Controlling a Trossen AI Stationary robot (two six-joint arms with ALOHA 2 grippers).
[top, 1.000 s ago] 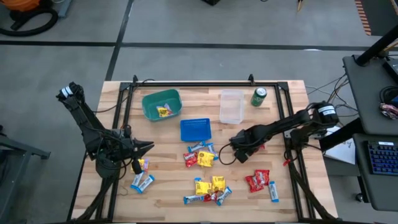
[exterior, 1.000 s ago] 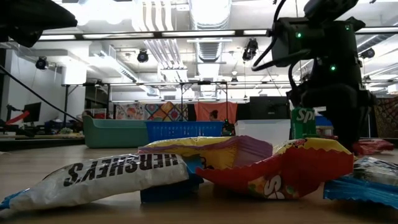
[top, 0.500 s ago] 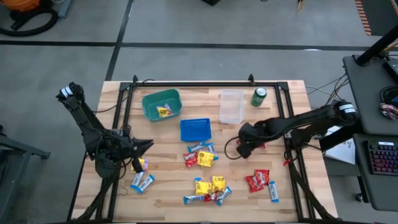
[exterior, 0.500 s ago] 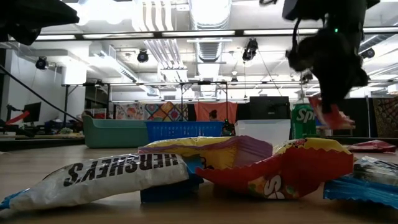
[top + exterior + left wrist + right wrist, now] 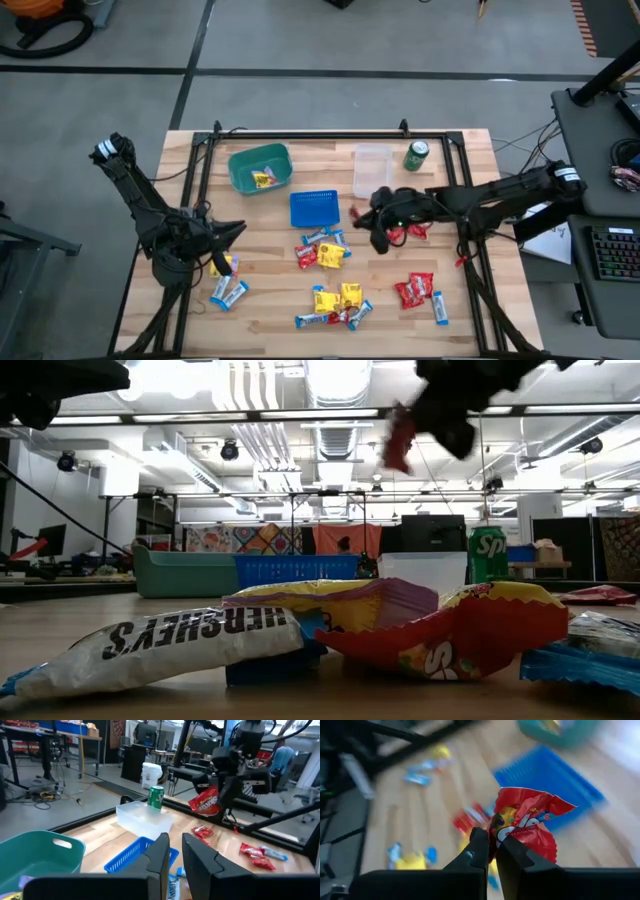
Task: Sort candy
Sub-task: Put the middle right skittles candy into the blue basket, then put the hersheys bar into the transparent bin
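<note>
Red candy packet (image 5: pixel 527 822), one, clamped in the right claw (image 5: pixel 362 216) and carried clear of the table (image 5: pixel 270 305), near the clear tub (image 5: pixel 371 171) and blue basket (image 5: pixel 314 208).

Sorted so far, by my reckoning: yellow pieces in the green basket (image 5: pixel 243 170); blue basket showed nothing I could make out.

Outstanding: central heap of mixed candy (image 5: pixel 322 251), a second heap (image 5: pixel 336 304) nearer the front edge, red packets (image 5: pixel 413 289) to the right, blue-and-white bars (image 5: pixel 228 293) at left. Most of the job left.

Right arm stretched high across the table toward the middle. Left claw (image 5: pixel 236 230) hung above the left-hand bars, fingers nearly together, nothing visibly held.
</note>
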